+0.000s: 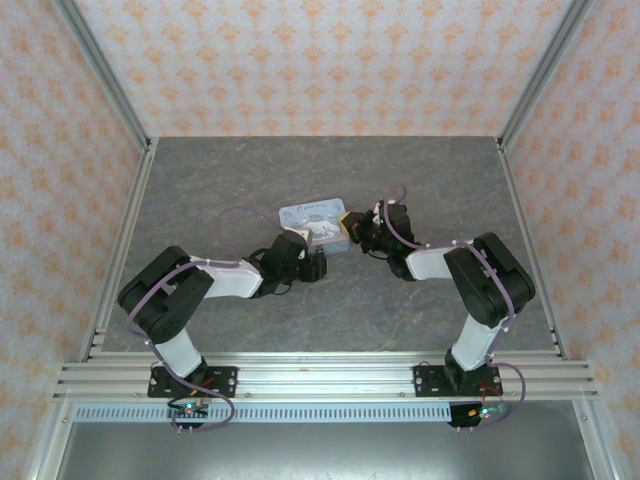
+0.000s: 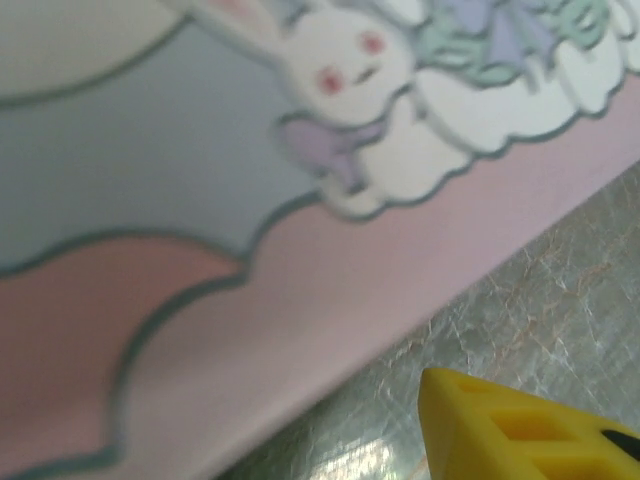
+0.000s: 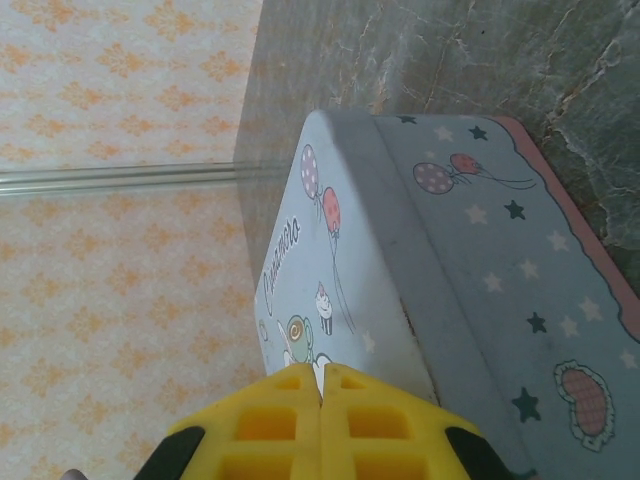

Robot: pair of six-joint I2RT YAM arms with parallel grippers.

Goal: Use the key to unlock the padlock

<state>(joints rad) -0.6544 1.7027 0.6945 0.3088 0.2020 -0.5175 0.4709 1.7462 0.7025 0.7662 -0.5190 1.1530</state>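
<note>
Both hands crowd the tin (image 1: 312, 215) mid-counter (image 1: 220, 180), one per side. Prob so one can steady things while the other works the lock.

L hand (image 1: 316, 262) sits at the tin's near side. Its wrist cam is so close that the pink-and-blue printed wall w/ the bunny goes blurry. One yellow finger (image 2: 520, 435) pokes in low right over bare counter, just beside the tin's bottom edge; looks apart from it, not touching. L hand is part open; w/ one finger in shot I can't tell if it has anything.

R hand (image 1: 358, 236) is at the tin's right end, tips pointed at it. Its two yellow fingers are pressed flat together, seam to seam = closed. They sit over the rounded lid edge by the balloon print; contact or not, can't tell. A pinch that tight would suit a thin flat thing like the key. Whether the key is in there, can't tell: a pale sliver at the seam's tip could be key or just tin print behind.

Padlock: can't tell where it is. It's too small to pick out from above and poss. hidden by the hands. My guess is it's on or by the tin, between the two hands, since both aim there. If so, it's near both sets of tips. Lining a tiny key w/ a tiny keyhole will need fine aim, and slip risk is high.
</note>
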